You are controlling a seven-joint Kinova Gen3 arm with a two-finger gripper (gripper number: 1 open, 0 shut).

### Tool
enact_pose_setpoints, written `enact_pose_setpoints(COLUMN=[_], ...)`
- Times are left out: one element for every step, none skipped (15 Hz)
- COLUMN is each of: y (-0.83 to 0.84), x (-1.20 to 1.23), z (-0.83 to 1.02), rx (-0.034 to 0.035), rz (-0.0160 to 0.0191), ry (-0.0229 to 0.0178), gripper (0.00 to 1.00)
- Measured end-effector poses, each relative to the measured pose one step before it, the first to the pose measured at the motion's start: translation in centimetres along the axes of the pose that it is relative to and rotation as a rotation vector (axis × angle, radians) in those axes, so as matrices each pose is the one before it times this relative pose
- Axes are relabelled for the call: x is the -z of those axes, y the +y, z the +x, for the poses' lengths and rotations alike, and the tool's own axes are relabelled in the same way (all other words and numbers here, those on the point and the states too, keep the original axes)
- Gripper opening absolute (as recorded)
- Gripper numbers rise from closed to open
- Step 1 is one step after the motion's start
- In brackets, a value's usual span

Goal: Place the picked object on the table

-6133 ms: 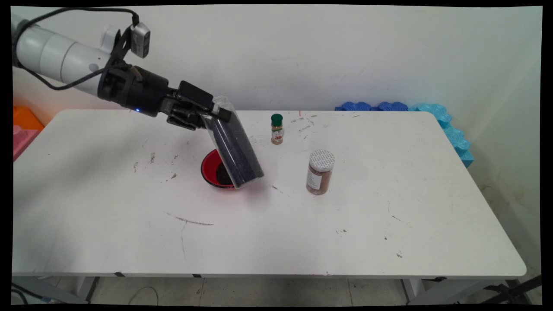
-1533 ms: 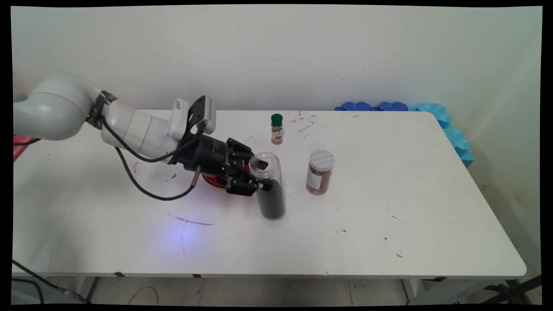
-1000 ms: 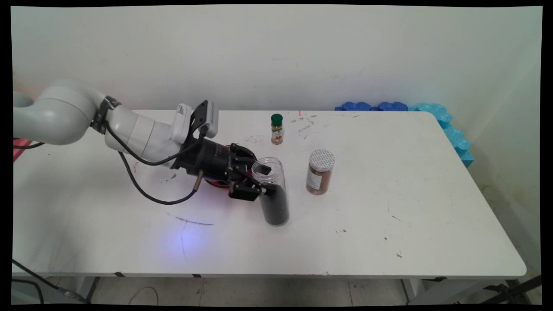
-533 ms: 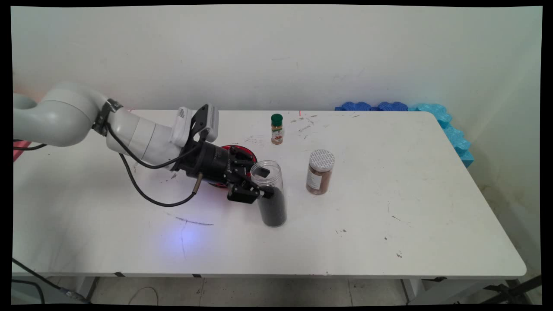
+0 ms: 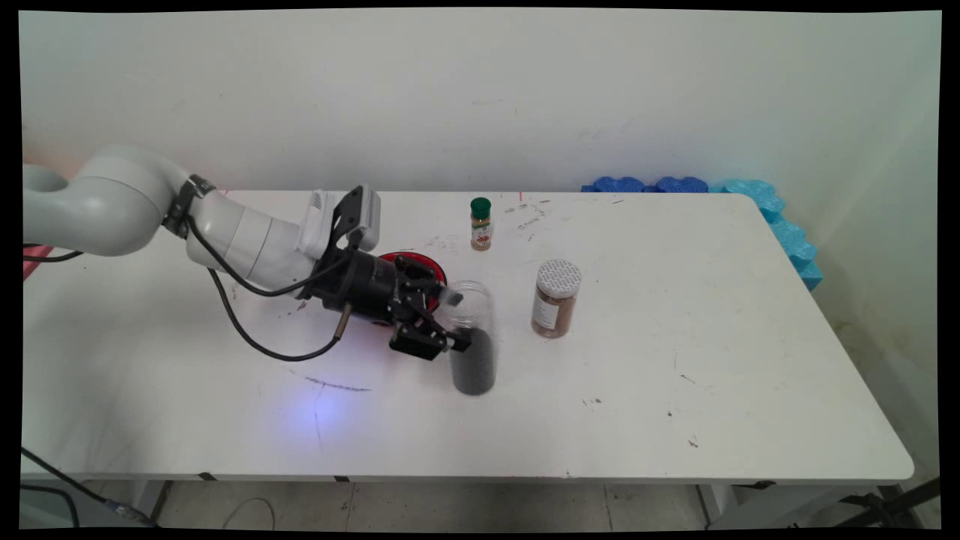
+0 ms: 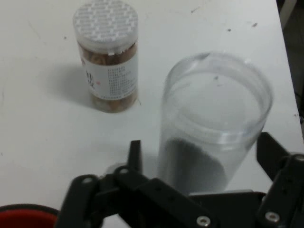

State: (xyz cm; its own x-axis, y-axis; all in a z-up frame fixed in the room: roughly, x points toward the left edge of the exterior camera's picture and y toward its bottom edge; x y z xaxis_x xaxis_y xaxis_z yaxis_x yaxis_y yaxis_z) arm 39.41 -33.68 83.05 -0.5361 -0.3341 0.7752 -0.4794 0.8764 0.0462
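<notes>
End effector (image 5: 455,321) newly apart from jar (image 5: 472,337)

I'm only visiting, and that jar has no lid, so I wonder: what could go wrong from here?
The gripper has a finger on each side of the tall, lidless jar of dark grains. A sideways nudge could tip it and spill the grains. The red bowl lies close behind the gripper, so the hand might bump it. If the tall jar toppled, it might hit the brown spice jar nearby.
</notes>
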Motion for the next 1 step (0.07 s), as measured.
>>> enact_pose_setpoints(y=[-0.024], x=[0.009], z=[-0.011], rx=[0.00139], rz=[0.00057], ry=[-0.00022], gripper=[1.0])
